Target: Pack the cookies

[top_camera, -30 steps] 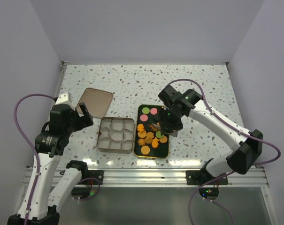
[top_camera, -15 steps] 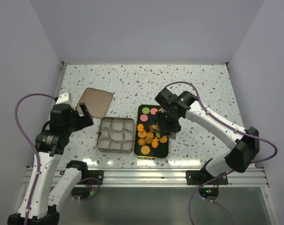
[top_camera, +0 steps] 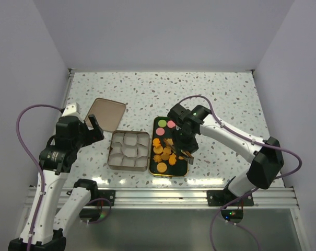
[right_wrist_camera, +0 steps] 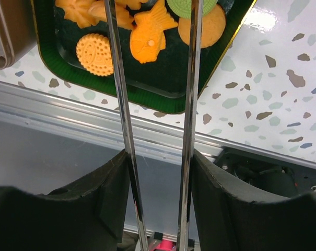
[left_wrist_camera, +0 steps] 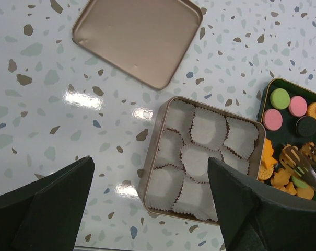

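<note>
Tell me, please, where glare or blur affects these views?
Left wrist: bright glare patches on the table, left gripper dark, little detail. Right wrist: glare on the table top right, tongs sharp. Top external: reflection band along the table's near edge.

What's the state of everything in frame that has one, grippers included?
cookie tin: open, lid off.
paper cups: in the tin, all empty.
lid: flat on the table, apart from the tin.
cookies: in the green tray, none packed.
tongs: prongs apart, over the tray.
left gripper: open, empty.
right gripper: shut on the tongs.
</note>
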Available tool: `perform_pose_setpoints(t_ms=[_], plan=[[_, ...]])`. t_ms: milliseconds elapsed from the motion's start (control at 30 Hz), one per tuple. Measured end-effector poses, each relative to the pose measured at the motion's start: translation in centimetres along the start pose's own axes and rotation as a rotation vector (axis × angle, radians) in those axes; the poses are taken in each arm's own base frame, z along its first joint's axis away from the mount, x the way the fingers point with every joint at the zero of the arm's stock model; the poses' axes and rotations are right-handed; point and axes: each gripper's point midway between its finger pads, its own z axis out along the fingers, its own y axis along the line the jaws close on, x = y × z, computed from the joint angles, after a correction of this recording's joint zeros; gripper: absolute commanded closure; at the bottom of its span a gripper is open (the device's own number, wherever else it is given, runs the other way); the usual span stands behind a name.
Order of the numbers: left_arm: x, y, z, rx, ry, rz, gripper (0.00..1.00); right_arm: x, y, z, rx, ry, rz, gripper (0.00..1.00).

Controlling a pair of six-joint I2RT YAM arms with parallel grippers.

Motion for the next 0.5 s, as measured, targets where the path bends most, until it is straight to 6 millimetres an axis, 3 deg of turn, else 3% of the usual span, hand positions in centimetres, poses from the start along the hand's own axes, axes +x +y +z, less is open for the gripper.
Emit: perform_pose_setpoints(t_ms=[267,500], plan=[[0.0,0.0,-0.1,0.002,-0.004,-0.001,0.04,-0.6,0.3,1.2,0.005,0.006,0.014,0.51],[-0.1,0.0,-0.2,0.004,-0.008,-0.001,0.04,-0.6,0.2,1.7,0.019,0.021,0.014,0.6]])
